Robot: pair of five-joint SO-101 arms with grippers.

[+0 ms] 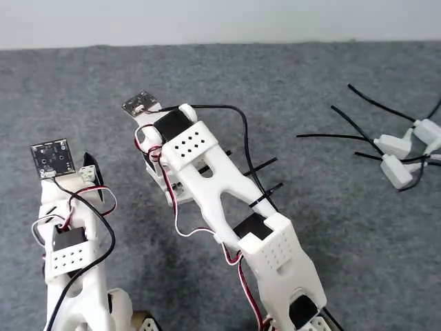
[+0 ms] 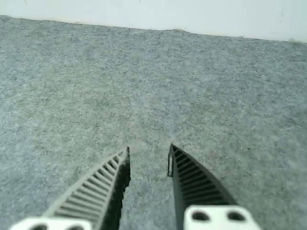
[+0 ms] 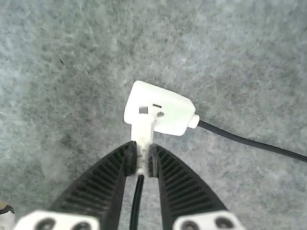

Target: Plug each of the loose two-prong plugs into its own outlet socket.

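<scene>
The plug (image 3: 142, 130), slim white plastic, is butting against a rounded white socket (image 3: 165, 112), right gripper (image 3: 141, 152) clenching it, left gripper (image 2: 149, 149) gaping apart.

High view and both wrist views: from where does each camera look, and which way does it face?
High view: fixed above and behind the arms, looking down over the grey mat toward the wall; both arms and white corded connectors show.
Left wrist view: on the left wrist, looking forward along the mat; the open left pincer shows.
Right wrist view: on the right wrist, looking down; the right pincer grips a plug at an outlet socket.
Shared: high and left wrist views both show the wall.
</scene>
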